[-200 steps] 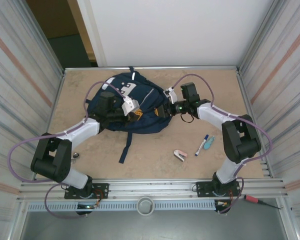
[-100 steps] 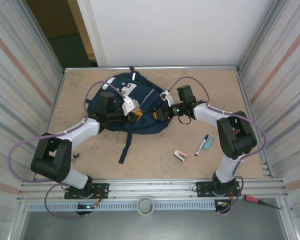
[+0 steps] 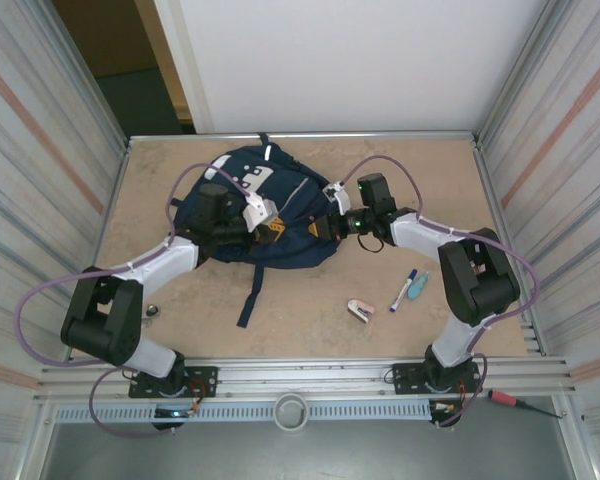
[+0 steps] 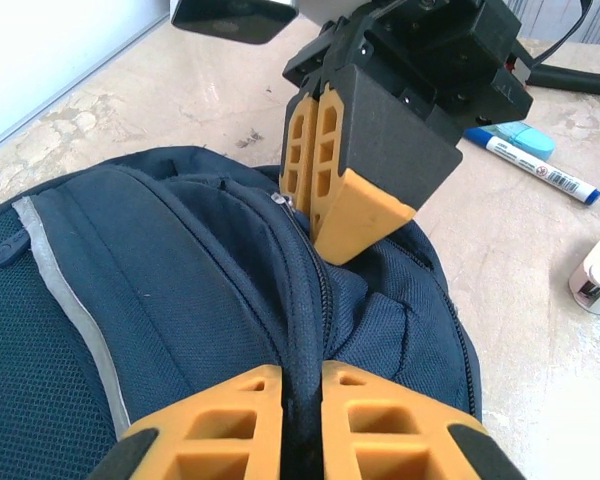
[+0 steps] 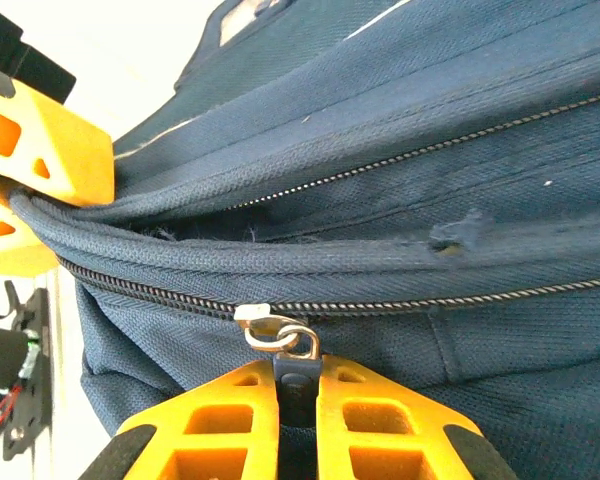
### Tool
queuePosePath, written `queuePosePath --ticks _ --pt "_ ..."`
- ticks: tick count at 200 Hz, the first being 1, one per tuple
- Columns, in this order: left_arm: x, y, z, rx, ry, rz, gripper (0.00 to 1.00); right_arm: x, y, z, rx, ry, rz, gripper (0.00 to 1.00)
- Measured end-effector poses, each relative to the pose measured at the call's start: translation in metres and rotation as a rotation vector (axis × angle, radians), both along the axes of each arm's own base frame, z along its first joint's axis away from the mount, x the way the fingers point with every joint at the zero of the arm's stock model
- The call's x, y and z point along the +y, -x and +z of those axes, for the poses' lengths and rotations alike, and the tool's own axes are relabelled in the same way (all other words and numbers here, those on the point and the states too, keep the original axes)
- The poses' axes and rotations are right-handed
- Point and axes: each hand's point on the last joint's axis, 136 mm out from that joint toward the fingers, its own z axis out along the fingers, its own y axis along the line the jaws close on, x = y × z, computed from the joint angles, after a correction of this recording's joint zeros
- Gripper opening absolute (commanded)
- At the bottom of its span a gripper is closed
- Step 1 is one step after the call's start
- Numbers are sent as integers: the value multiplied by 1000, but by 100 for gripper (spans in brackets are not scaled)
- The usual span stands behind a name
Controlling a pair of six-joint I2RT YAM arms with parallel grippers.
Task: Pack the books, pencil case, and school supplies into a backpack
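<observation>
Risks 1st. The right gripper [image 5: 298,425] is closed tight on the dark zipper pull [image 5: 295,383], just under its metal ring [image 5: 283,338], at the edge of the backpack [image 3: 242,205]. It looks to hold only the tab's end, so I'd judge a hard or off-line tug could slip it free. It could also jam the slider in the puckered fold just above the teeth.

The left gripper [image 4: 300,415] is pinched shut on bag fabric right at the zip line. If that bite is thin it may let go, & the whole bag would drag w/ the pull instead of the zip running. The 2 grippers sit near each other, so a pull toward 9 o'clock risks the fingers knocking.

Pose, top view:
- Left arm: runs from its base at 7 o'clock up toward 1 o'clock, wrist over the bag's middle.
- Right arm: elbows out at 3 o'clock, forearm aimed at 9 o'clock, wrist at the bag's right edge.

The backpack lies flat at about 11 o'clock of table [image 3: 430,180] centre. The marker [image 3: 404,289], teal item [image 3: 418,286] & pink-and-white item [image 3: 360,311] lie loose at 4-5 o'clock of it, well apart, not yet packed.
</observation>
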Motion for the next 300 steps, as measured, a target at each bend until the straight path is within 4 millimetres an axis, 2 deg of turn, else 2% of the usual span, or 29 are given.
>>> queuePosePath --ticks 54,85,99,108,129,141,153,174,199,222,243,266,278,286,300 --pt "14 3 8 -51 -17 10 0 -23 -21 -4 -17 127 -182 0" --pt "25 9 4 -72 -40 24 0 -35 -34 -5 -6 192 -270 0" --pt "27 10 1 -73 -56 28 3 -36 -34 -6 -7 202 -279 0" --pt "28 11 0 -68 -64 30 13 -35 -34 -7 -8 205 -277 0" --pt "30 14 -3 -47 -72 36 44 -32 -32 -7 -13 209 -274 0" --pt "31 16 -1 -39 -75 48 58 -34 -32 -10 -12 215 -279 0" --pt "30 18 2 -49 -84 59 67 -34 -31 -12 -8 218 -280 0" --pt "17 23 6 -68 -116 60 74 -34 -30 -14 -7 222 -280 0" --pt "-3 22 9 -92 -183 68 76 -33 -29 -14 -12 219 -277 0" --pt "-22 4 4 -96 -260 104 77 -33 -29 -16 -10 212 -281 0" --pt "-35 -11 -16 -71 -346 129 77 -30 -28 -16 2 186 -281 0" --pt "-39 -14 -41 -28 -422 135 75 -28 -28 -13 10 161 -284 0" --pt "-36 -13 -51 -5 -456 140 70 -26 -27 -12 16 152 -278 0" --pt "-34 -13 -55 9 -472 149 65 -27 -27 -12 21 147 -278 4" --pt "-31 -13 -59 27 -491 161 49 -30 -28 -11 41 129 -281 11"
